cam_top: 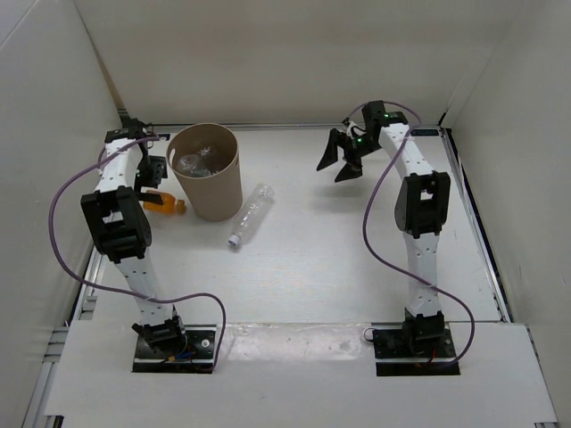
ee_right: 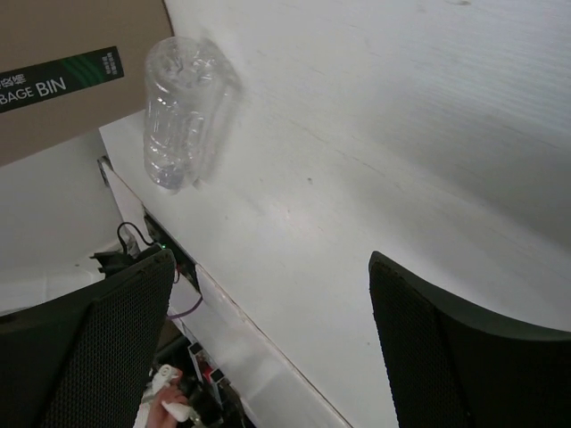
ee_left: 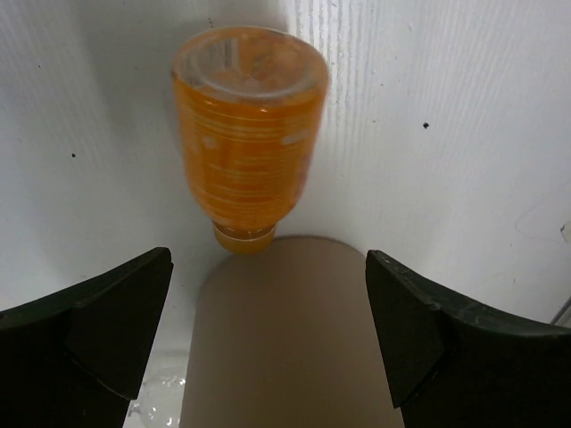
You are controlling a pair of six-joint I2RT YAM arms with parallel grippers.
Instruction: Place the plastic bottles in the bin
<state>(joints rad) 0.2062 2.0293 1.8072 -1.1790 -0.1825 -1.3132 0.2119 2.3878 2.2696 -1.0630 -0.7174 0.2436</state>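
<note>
The tall brown bin (cam_top: 214,192) stands at the back left, with clear plastic bottles (cam_top: 192,161) lying inside it. A short orange bottle (cam_top: 161,201) lies on the table against the bin's left side. In the left wrist view the orange bottle (ee_left: 250,134) points its neck at the bin wall (ee_left: 285,357). My left gripper (cam_top: 153,171) hangs open above that spot, nothing between its fingers (ee_left: 116,330). A plain clear bottle (cam_top: 251,214) lies to the right of the bin; the right wrist view also shows this clear bottle (ee_right: 178,111). My right gripper (cam_top: 343,158) stands open and empty, raised at the back right.
White walls enclose the table on three sides. The bin (ee_right: 62,80) carries a dark label in the right wrist view. Beyond the table's near edge (ee_right: 232,312) sit cables and hardware, and a person's hand (ee_right: 169,408) holds something white there.
</note>
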